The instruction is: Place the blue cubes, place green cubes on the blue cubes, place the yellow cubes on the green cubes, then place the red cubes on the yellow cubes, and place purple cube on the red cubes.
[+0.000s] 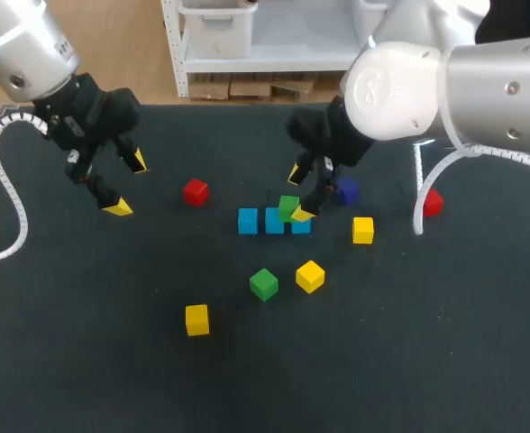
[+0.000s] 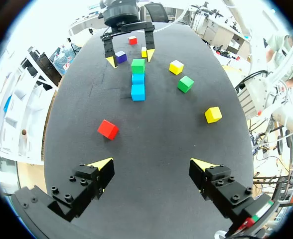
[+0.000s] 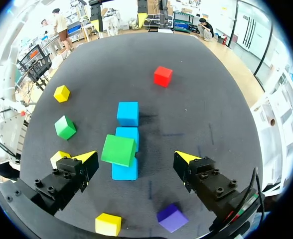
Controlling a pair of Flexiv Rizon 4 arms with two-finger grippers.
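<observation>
Cubes first: I am seeing a row of three small blue cubes (image 1: 272,223) lying close side by side near the middle of the dark table mat (image 1: 85,361). A plain green cube (image 1: 288,207) is sitting tilted on top of that row, over the middle blue cube and the end one nearest my right arm.

I am holding my right gripper (image 1: 298,194) just above the row. Its yellow-tipped fingers are spread wide, one on each side of the plain green cube. In the right wrist view neither finger is touching it.

I am keeping my left gripper (image 1: 127,185) over the left part of the mat, fingers spread apart and gripping nothing. A glossy red cube (image 1: 196,191) is lying between it and the blue row.

Loose pieces are lying as follows:
- A second green cube (image 1: 264,284) is in front of the row, with a bright yellow cube (image 1: 310,276) just beside it.
- A second yellow cube (image 1: 197,319) is nearer the front edge.
- A third yellow cube (image 1: 363,230) is to the right of the row.
- A small purple cube (image 1: 346,190) is just beyond my right gripper.
- A second red cube (image 1: 433,203) is well off to the right.
</observation>
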